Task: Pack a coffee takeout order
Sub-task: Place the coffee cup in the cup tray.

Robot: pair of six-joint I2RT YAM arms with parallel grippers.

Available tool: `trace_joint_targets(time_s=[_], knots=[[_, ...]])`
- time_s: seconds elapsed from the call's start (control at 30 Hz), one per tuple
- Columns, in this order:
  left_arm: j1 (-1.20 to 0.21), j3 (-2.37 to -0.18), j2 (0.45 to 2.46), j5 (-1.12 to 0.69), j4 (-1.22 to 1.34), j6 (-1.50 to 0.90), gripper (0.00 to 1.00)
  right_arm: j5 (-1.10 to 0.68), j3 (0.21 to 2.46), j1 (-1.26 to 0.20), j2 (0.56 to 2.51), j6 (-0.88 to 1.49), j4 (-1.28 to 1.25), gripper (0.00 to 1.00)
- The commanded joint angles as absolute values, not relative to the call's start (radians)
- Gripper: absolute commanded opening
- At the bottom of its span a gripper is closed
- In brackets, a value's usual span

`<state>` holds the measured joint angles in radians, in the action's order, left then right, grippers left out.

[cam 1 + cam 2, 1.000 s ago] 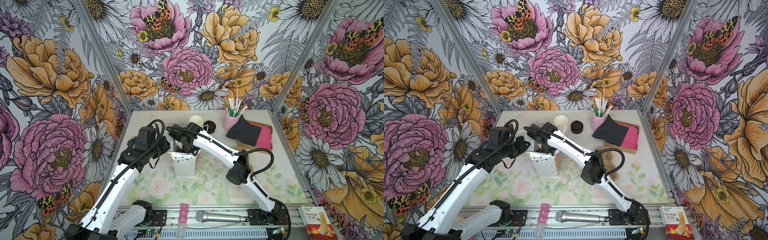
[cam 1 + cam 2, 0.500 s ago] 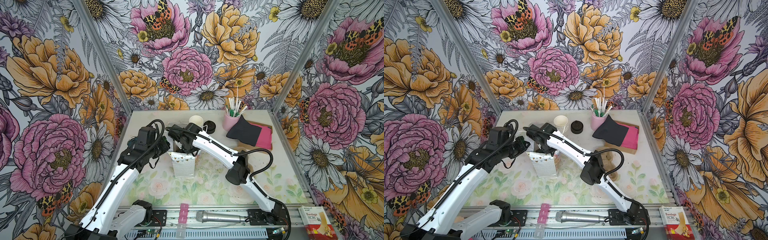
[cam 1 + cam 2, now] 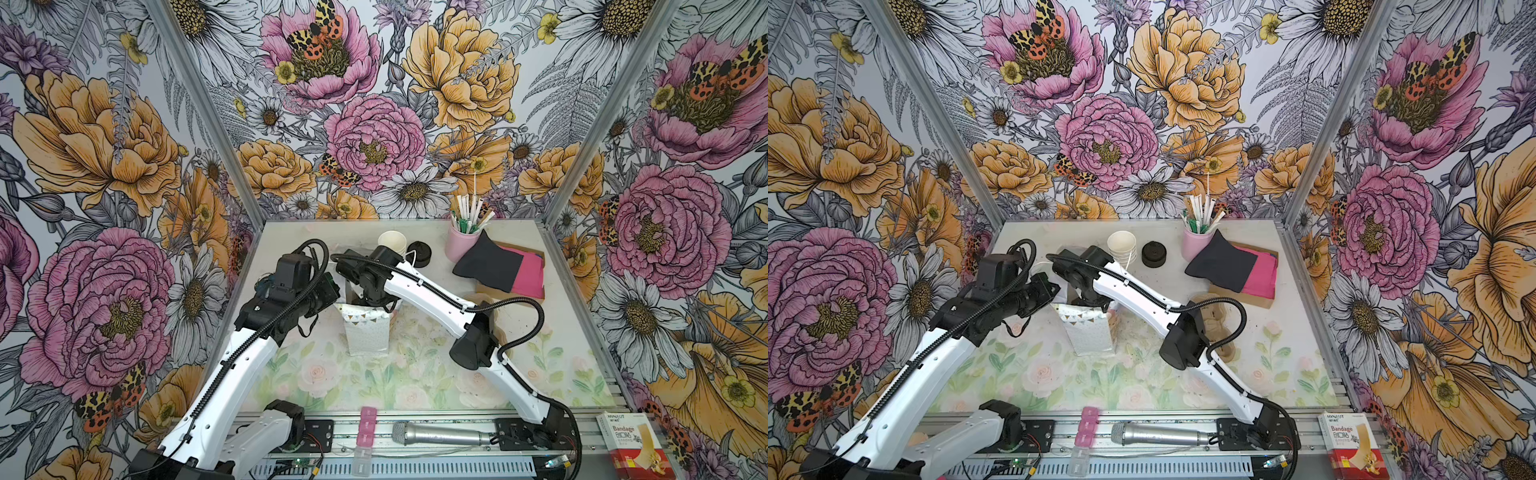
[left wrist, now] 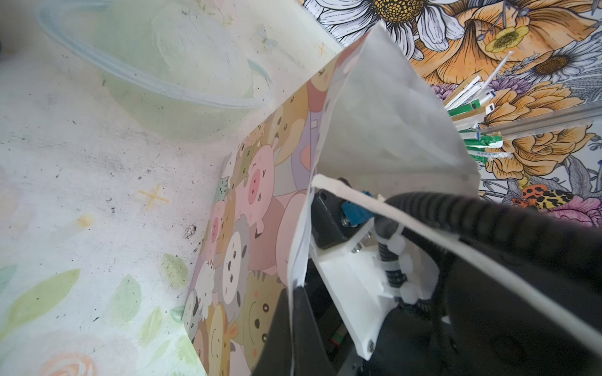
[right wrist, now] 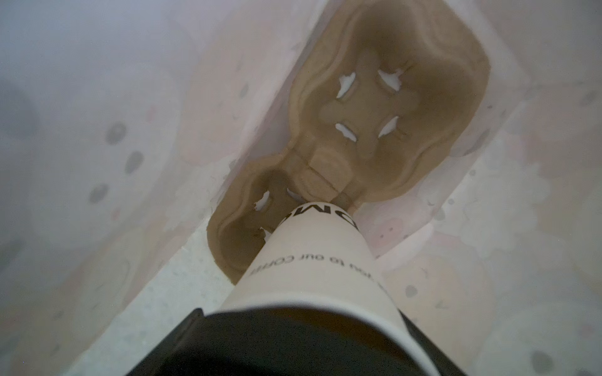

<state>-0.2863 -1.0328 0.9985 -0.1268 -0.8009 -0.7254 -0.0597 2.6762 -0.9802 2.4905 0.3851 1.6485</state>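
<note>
Left arm is stretching forward from its base, forearm sloping up, wrist turning inward. The left gripper [image 3: 336, 296] is pinching the left rim of the paper bag [image 3: 368, 332], jaws closed flat on the paper edge.

Right arm is arching across from the right, elbow low, forearm rising toward the bag. The right gripper [image 3: 371, 302] is pointing down into the bag's open mouth.

In the right wrist view, the white paper cup [image 5: 312, 260] is sitting between the jaws with its rim toward the camera. Its base is down at the nearer pocket of the pulp carrier [image 5: 374, 114], which is lying on the bag's floor. The jaws are standing wide, one on each side of the cup wall. Cannot tell whether they are pressing it, or whether the base is seated.

The black domed lid [image 3: 419, 254] is resting on the table [image 3: 299, 237] at the back, just beside a stack of white cups [image 3: 392, 243]. The black napkin [image 3: 488, 266] is lying over a pink napkin [image 3: 528, 276], well apart from both grippers.

Bag: thin paper, cartoon animals outside, matte white inside, flat paper handle. Carrier: brown moulded fibre, slotted round pockets. Cup: smooth, tapered, printed lettering.
</note>
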Motion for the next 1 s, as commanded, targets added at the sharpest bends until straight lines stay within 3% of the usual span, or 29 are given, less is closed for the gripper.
trace_joint_targets(time_s=[0.0, 0.23, 0.97], knots=[[-0.291, -1.032, 0.997, -0.086, -0.811, -0.703, 0.00, -0.139, 2.632, -0.976, 2.546, 0.418, 1.644, 0.89], [-0.292, -1.032, 1.000, -0.086, -0.811, -0.701, 0.00, -0.151, 2.685, -0.955, 2.504, 0.450, 1.600, 0.99], [-0.294, -1.030, 1.005, -0.084, -0.811, -0.695, 0.00, -0.153, 2.668, -0.957, 2.550, 0.436, 1.633, 0.99]])
